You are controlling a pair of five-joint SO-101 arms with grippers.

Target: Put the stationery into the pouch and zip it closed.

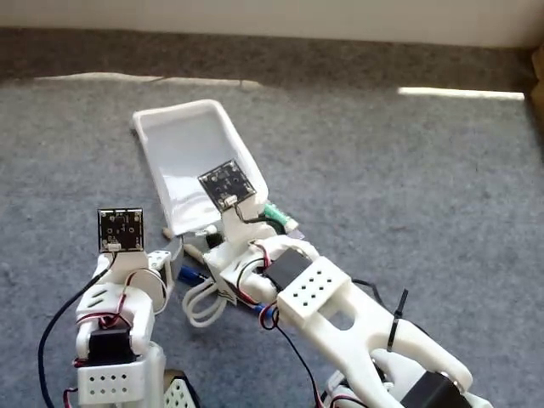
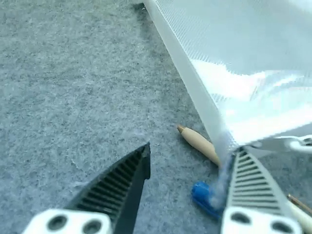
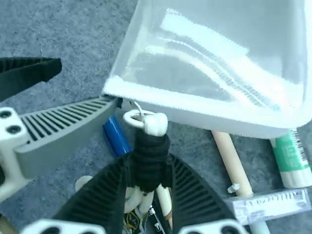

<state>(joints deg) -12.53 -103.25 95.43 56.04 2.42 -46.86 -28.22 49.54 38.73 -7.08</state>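
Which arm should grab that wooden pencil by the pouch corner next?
Left, probably. The left gripper is open with the pencil lying just ahead of it at the pouch edge; the right gripper is shut on a black item.

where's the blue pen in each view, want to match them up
High view: blue pen just off the pouch mouth, between the two arms.
Left wrist view: blue pen beside the left gripper's pale finger, by the pouch corner.
Right wrist view: blue pen between that pale finger and the right gripper, shut on a black bundle.
Shared landmark: the pouch's open edge.
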